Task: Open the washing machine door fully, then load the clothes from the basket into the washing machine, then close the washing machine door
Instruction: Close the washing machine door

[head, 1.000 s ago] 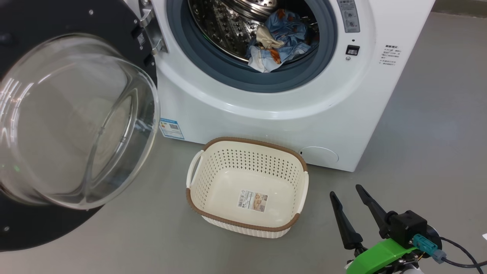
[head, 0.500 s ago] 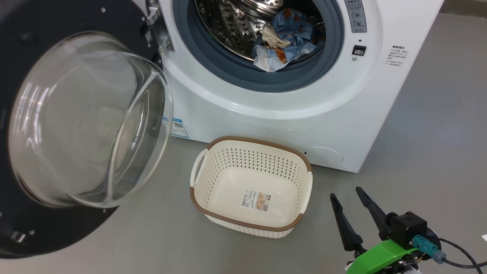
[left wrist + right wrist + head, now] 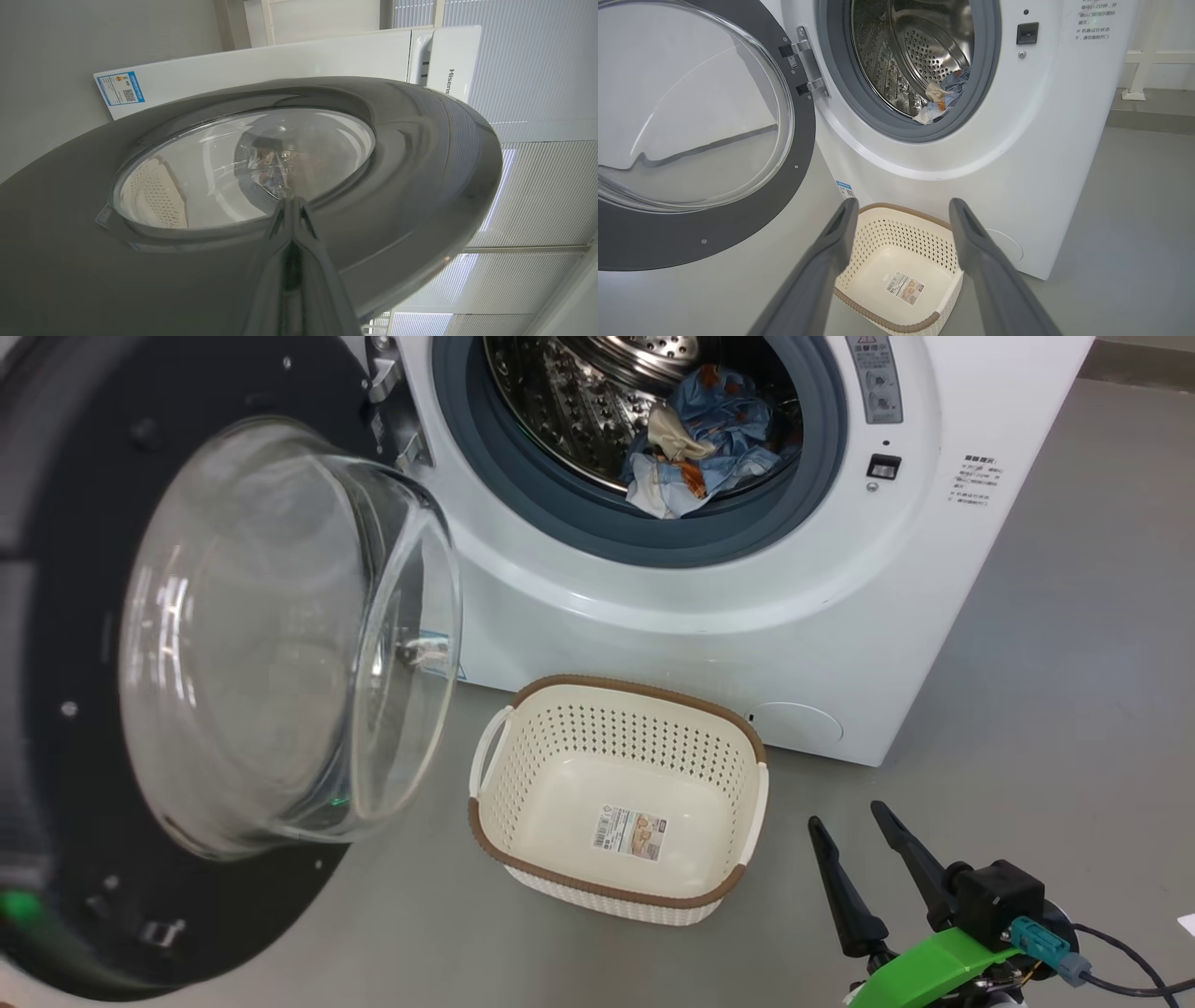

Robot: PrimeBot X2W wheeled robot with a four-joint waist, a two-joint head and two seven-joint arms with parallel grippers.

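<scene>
The washing machine door, a wide glossy black ring around a bulging clear glass bowl, stands swung out on its hinge at the robot's left of the white washing machine. Inside the perforated steel drum, behind the grey gasket, the clothes lie in a crumpled heap of light blue with orange-brown print and a cream piece on top. The cream basket with its brown rim sits on the grey floor just in front of the machine, nothing in it but a label sticker on its bottom. The right gripper hovers beside the basket, its jaws spread wide. In the left wrist view, the left gripper, fingers pressed together, points at the door's outer face at the porthole's edge; contact cannot be told
</scene>
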